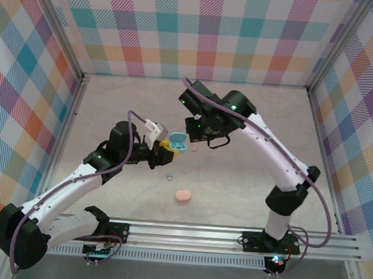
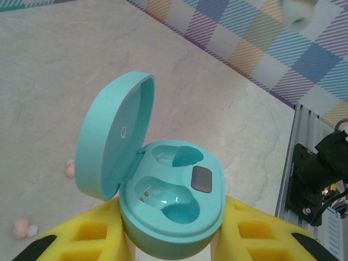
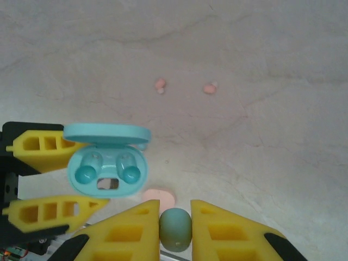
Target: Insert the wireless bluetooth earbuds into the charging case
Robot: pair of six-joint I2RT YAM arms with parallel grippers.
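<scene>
Your left hand (image 2: pixel 171 242) is gripping the light blue charging case (image 2: pixel 173 202) from both sides with its yellow fingers (image 2: pixel 81 231). They are closed only as far as the case's body is letting them. You are holding the case up over the middle of the worktop (image 1: pixel 234 195). Its lid (image 2: pixel 111 136) is standing open, tipped back on the hinge, and in the left wrist view both wells are showing empty.

Your right hand (image 3: pixel 175 213) is pinching a light blue earbud (image 3: pixel 175 231) between fingertips that are almost closed. In the top view this hand is hanging just to the right of the open case, on its far side. The bud in it is sitting apart from the case, not yet in a well.

From the right wrist view, one pale pink earbud (image 3: pixel 160 85) and a second pink earbud (image 3: pixel 210 88) are lying on the worktop near each other, both well apart from either hand. In the top view, a second light blue earbud (image 1: pixel 169 175) is lying on the worktop on the near side of the case you are holding. A pink oval case (image 1: pixel 182 195) is resting nearer still and slightly to the right. That pink case is closed.
</scene>
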